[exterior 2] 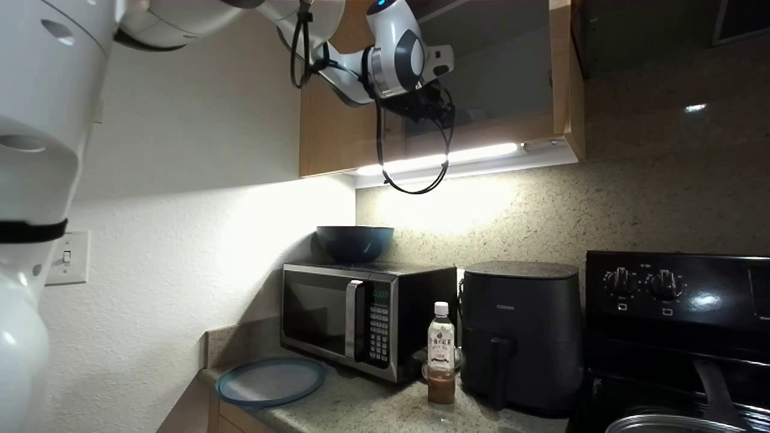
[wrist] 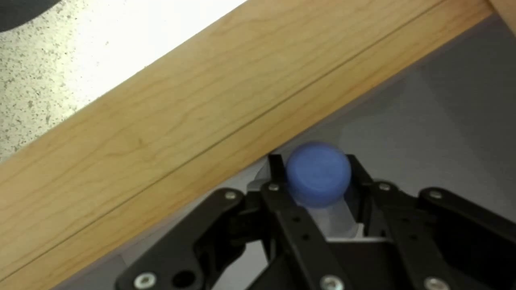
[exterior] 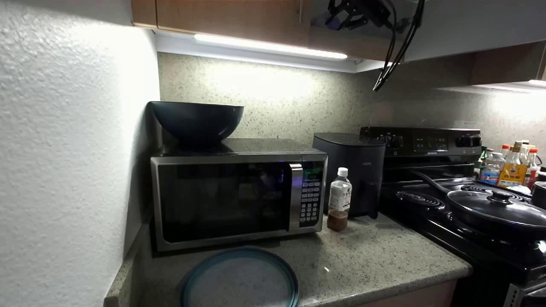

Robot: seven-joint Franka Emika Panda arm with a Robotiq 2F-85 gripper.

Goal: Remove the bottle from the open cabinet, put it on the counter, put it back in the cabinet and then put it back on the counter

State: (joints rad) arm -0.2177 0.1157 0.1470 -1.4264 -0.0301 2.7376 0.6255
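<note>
Two black fingers [wrist: 277,173] of the gripper [wrist: 315,171] stand narrowly apart, pressed to either side of a bluish cap [wrist: 319,173], so we see it holding the bottle [wrist: 338,220] by its top. We look down on that bottle in the wrist view: it is inside the cabinet [exterior 2: 337,135], just behind the wooden front edge [wrist: 169,121], its clear body partly hidden by the fingers. We cannot tell whether its base touches the grey cabinet floor [wrist: 407,141]. In an exterior view we see the white arm [exterior 2: 392,39] raised at the cabinet, with black cables [exterior 2: 415,192] looping in front of the lit strip [exterior 2: 481,154] along the underside.

Below, on the speckled worktop [exterior: 375,251], we find a steel microwave [exterior: 226,204] with a dark bowl [exterior: 196,121] on top and a flat round blue-rimmed dish [exterior: 241,254] lying in front. In both exterior views a white-capped drink [exterior 2: 441,355] with brownish contents stands upright between the microwave and a black air fryer [exterior 2: 523,337]. To one side we see a pan with a glass lid [exterior: 482,204] on the black stove [exterior: 409,213].
</note>
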